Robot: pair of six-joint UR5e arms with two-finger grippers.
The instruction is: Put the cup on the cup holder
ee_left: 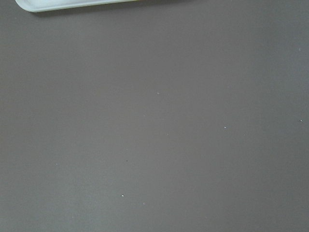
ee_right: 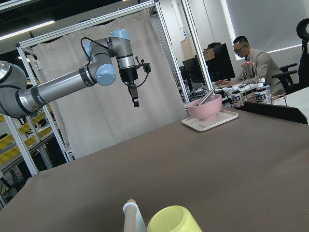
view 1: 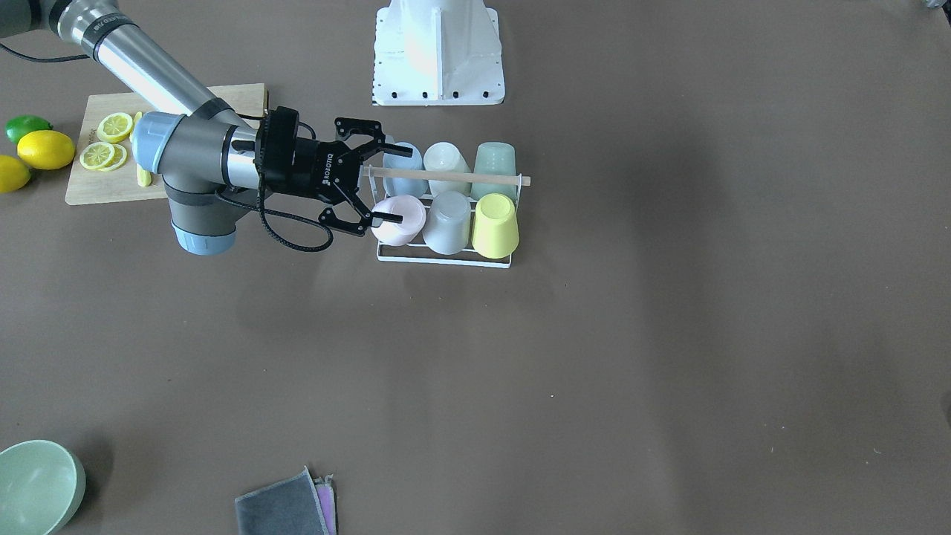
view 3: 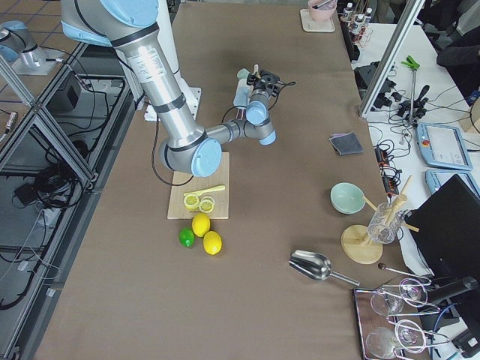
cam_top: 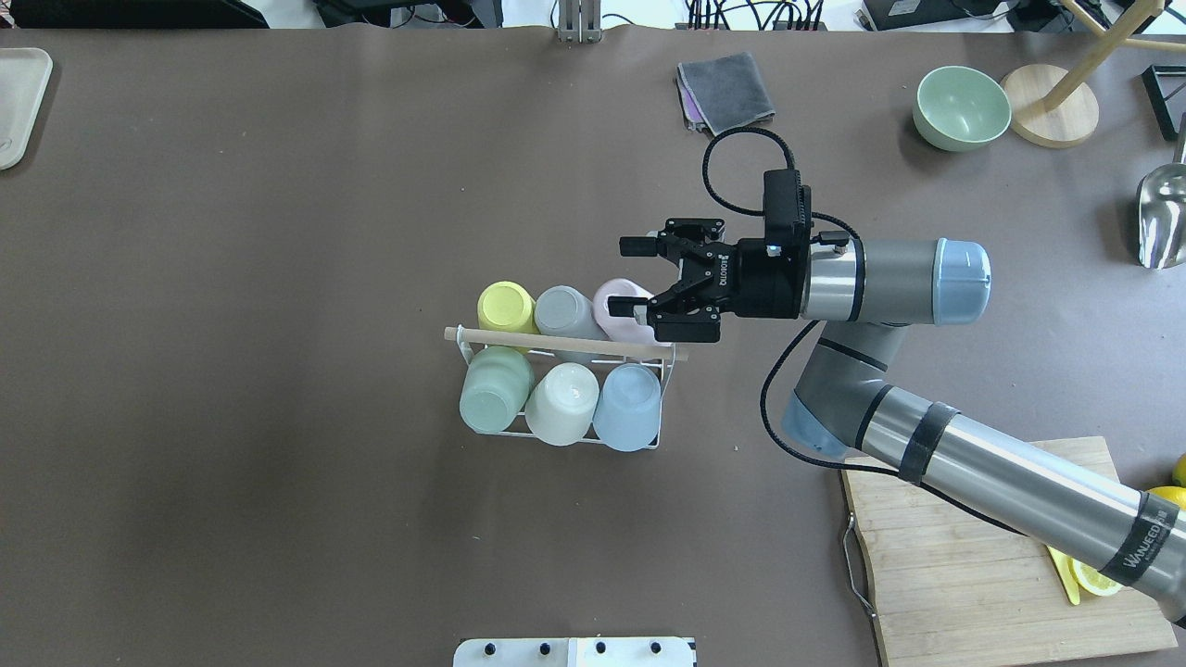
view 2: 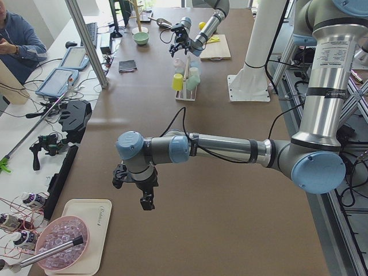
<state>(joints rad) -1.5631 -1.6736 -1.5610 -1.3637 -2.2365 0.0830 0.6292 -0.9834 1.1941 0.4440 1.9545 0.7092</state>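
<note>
- As for the pink cup: sits mouth-down and leaning in the end place of the cup holder, in the row away from the robot's base, just beside the grey cup.
- Appears to fill the last of six places. Shares the rack with the yellow cup in its own row and the blue cup across the wooden rod. Reads as placed, or all but placed.
- At the rack's end, the right gripper: spread wide, clamping nothing. Overlaps the pink cup with one finger in both the overhead and front views. Impossible to say whether that finger touches the cup or only passes above it.
- Main risk, as a judgement: a sideways or twisting retreat with a finger against the cup, enough to tip it off its prong. Better to back straight out along the wrist's axis.
- Second risk: catching the rod's near end, which lies just beside the spread jaws. Looks light enough for a snag to slide the whole rack and shake the other cups.
- Far off, the left gripper: hangs above bare table, well apart from the rack. Cannot tell whether spread or closed.
- Beneath the right arm: a cutting board with lemon slices, away from the retreat path.
</note>
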